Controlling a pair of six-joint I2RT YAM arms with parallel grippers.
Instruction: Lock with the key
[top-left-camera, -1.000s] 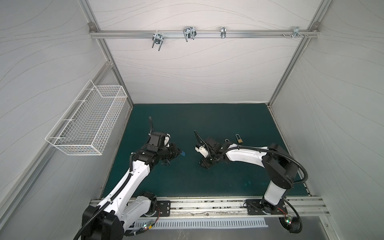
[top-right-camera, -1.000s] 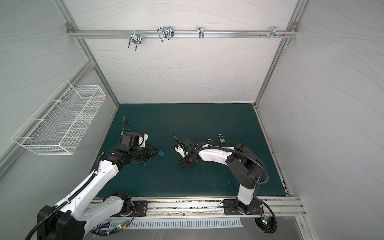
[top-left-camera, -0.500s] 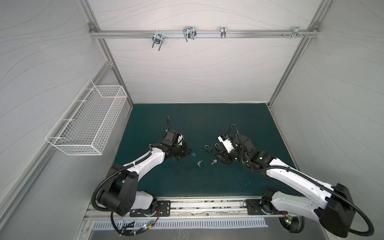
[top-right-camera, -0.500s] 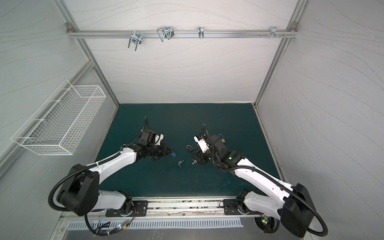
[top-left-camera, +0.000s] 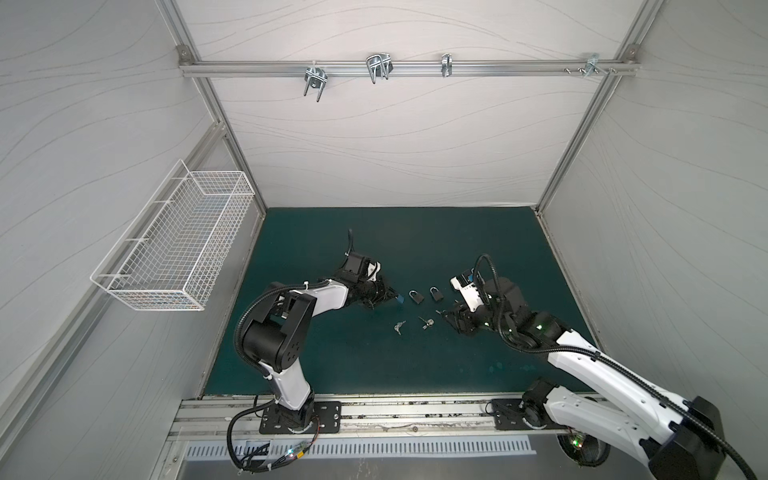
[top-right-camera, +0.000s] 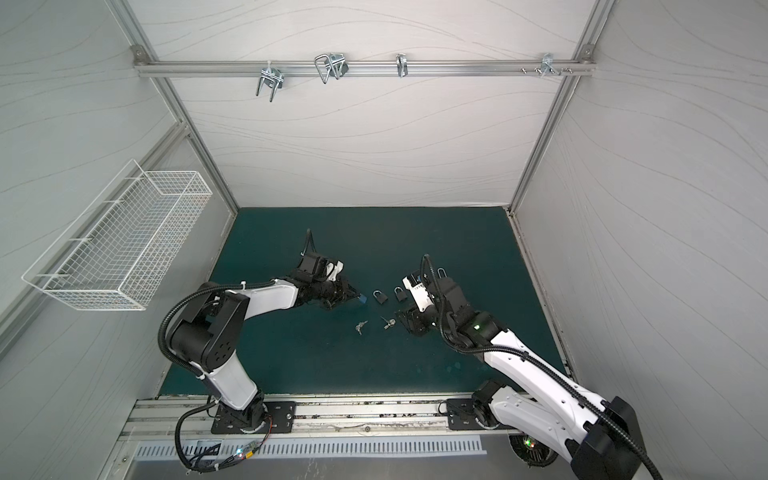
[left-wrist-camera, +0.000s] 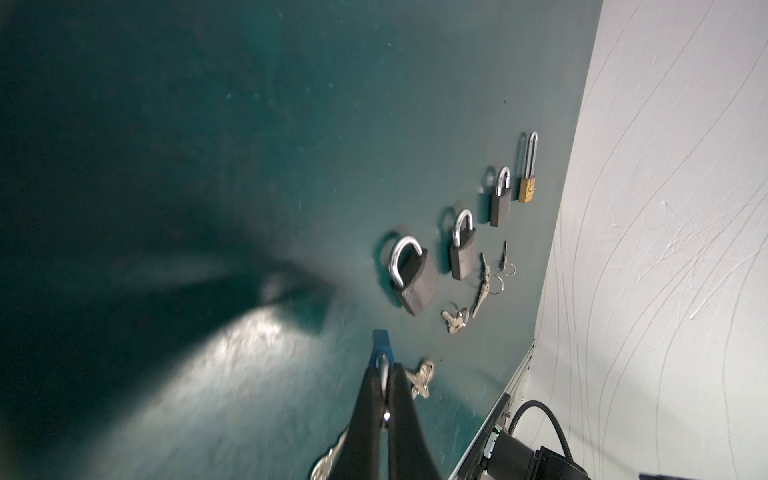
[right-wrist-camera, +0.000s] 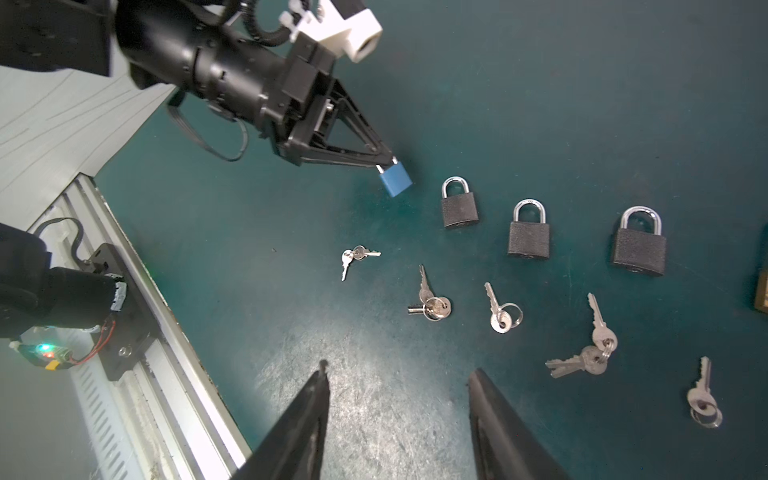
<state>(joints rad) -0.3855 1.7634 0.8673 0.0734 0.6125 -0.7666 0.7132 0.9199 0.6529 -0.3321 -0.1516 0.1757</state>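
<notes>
The right tool had spread its jaws wider within the last second and hung empty, so picking a key looked next; the left tool stayed pinched on the blue padlock. On the bench, at 3 o'clock of that padlock in a top view, lay three black padlocks and one brass padlock, with five key bunches at their 6 o'clock.

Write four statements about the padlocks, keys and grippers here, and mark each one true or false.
1. The left gripper is shut on the blue padlock, gripping it by its shackle. True.
2. The right gripper holds a key. False: it is open and holds nothing.
3. Three black padlocks lie on the green mat. True.
4. A key sits in the blue padlock. False: the keys lie loose on the mat.
</notes>
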